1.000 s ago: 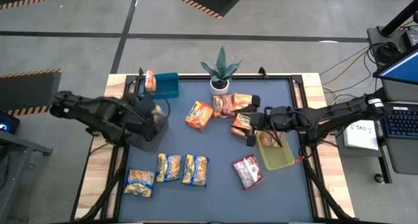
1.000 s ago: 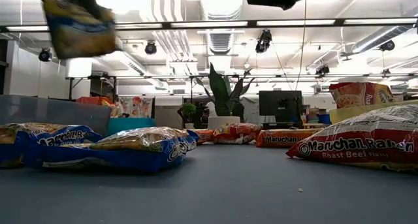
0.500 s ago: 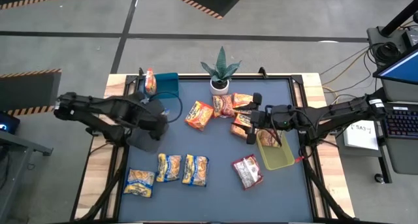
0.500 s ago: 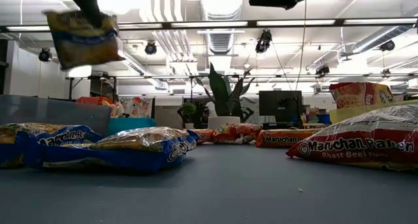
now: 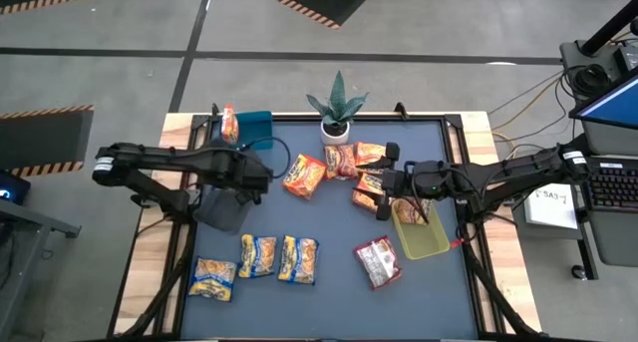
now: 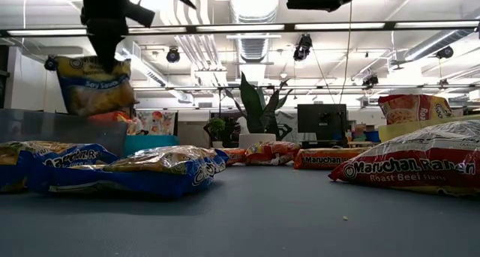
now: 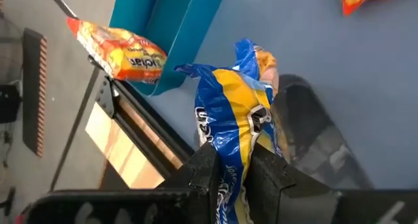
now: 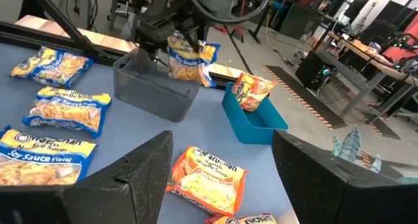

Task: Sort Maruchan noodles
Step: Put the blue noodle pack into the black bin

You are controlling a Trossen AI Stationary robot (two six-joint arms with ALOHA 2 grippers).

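- The left gripper (image 7: 230, 168) is clamped on a crinkly yellow-and-blue plastic ramen packet (image 7: 240, 116); its two dark fingers pinch the packet's edge, and the packet hangs in the air — seen in the low view (image 6: 94, 85) dangling below the claw.
- Beneath that packet stands a translucent grey plastic bin (image 8: 157, 87) on the table's left side; the packet hangs just above its open top.
- Near the grey bin, at the far left corner of the dark blue table (image 5: 329, 292), sits a blue rectangular plastic bin (image 5: 255, 131) with one orange-red ramen packet (image 7: 117, 52) leaning upright on its rim.
- The right gripper (image 5: 385, 189) hovers with its fingers apart, holding nothing, over the right half of the table — just beside the yellow-green plastic bin (image 5: 423, 237), which holds a dark red packet (image 5: 409, 212).
- A cluster of orange-red packets (image 5: 342, 168) lies near the small potted plant in a white pot (image 5: 336, 111) at the far edge.
- Three yellow-and-blue packets (image 5: 257, 261) lie flat at the near left.
- One red-and-white packet (image 5: 378, 261) lies at the near right, close to the yellow-green bin.
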